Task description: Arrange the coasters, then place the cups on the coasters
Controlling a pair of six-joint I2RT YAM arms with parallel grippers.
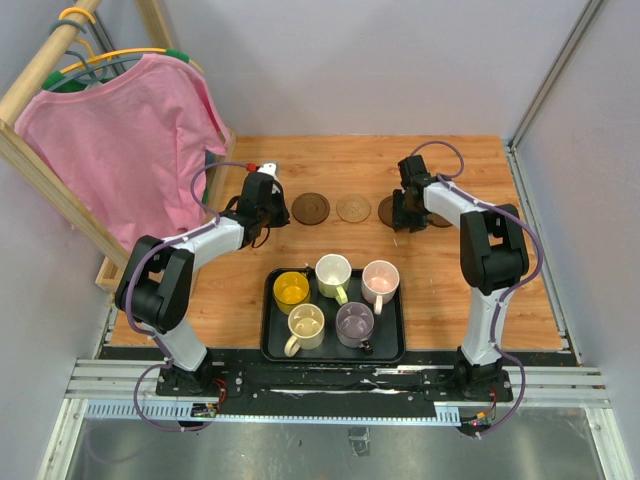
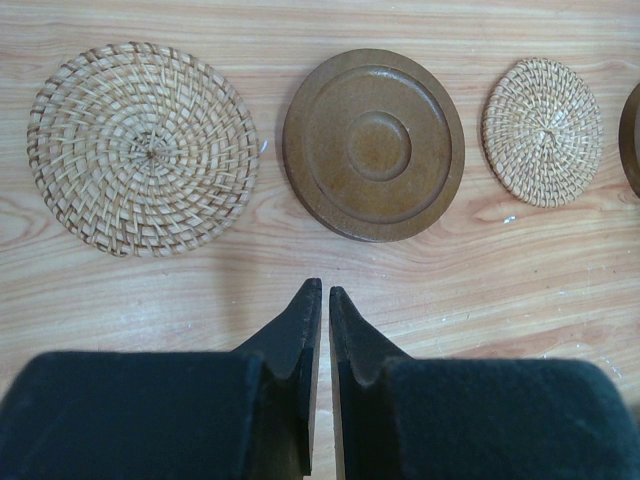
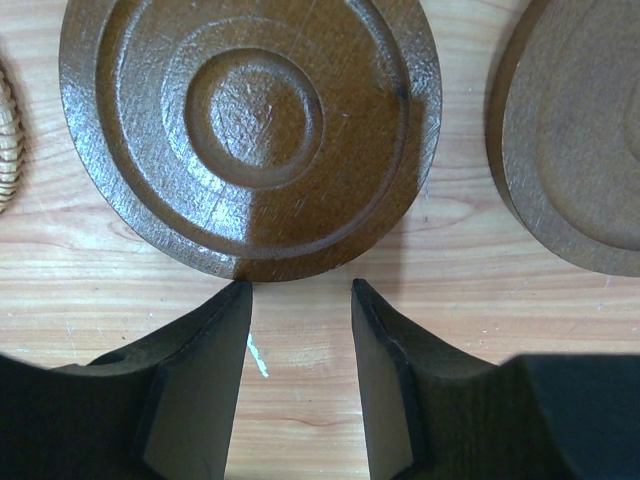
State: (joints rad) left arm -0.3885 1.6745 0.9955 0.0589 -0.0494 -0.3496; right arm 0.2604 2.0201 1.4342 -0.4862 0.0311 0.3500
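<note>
With right tool (image 3: 300, 288) apart beside dark brown round wooden coaster (image 3: 250, 130), left tool (image 2: 325, 295) together, a low sweep may shove it askew.

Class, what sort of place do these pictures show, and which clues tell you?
Probably a robot test booth: two white-and-black arms bolted to a metal rail, with plain grey panels walling the wooden tabletop.

Left end effector (image 2: 322, 294) closed, right end effector (image 3: 300, 295) parted.
</note>
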